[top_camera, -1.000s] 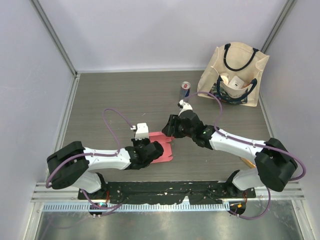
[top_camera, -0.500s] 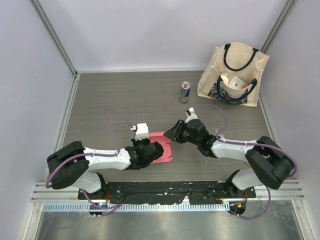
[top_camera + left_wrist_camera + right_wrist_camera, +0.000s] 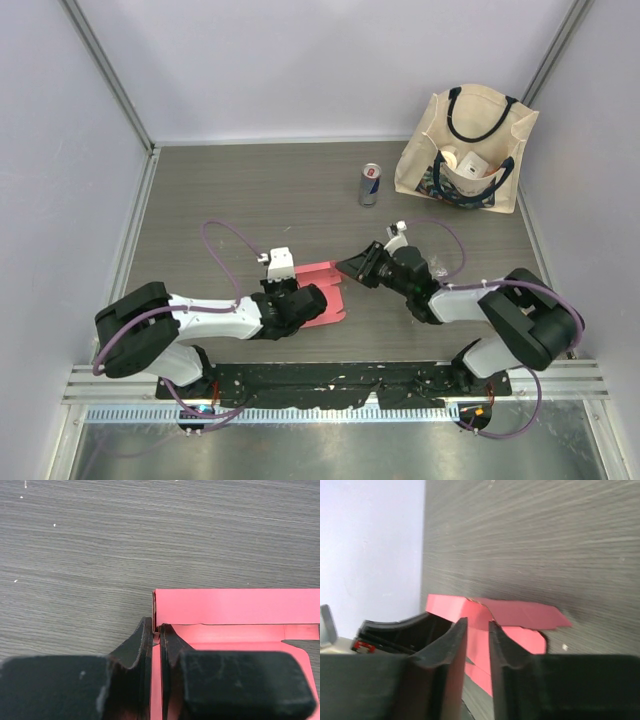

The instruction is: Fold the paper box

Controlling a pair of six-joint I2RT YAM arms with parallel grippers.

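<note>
Table (image 3: 250,190): grey wood-grain, bears everything listed

Bag (image 3: 470,150): cream, black handles, well behind and right of box

Left gripper (image 3: 312,300) (image 3: 156,630): fingers clamped on box's left edge

Right gripper (image 3: 352,270) (image 3: 477,625): just right of box, fingers a narrow gap apart, gripping nothing

Box (image 3: 325,285) (image 3: 230,607) (image 3: 535,615): pink-red card, lying low on table between both grippers

Can (image 3: 370,184): upright, behind and right of box

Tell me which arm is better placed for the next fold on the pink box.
Probably right: the right tool hangs free by the right edge of the paper box, while the left tool is clamped on its left edge.
</note>
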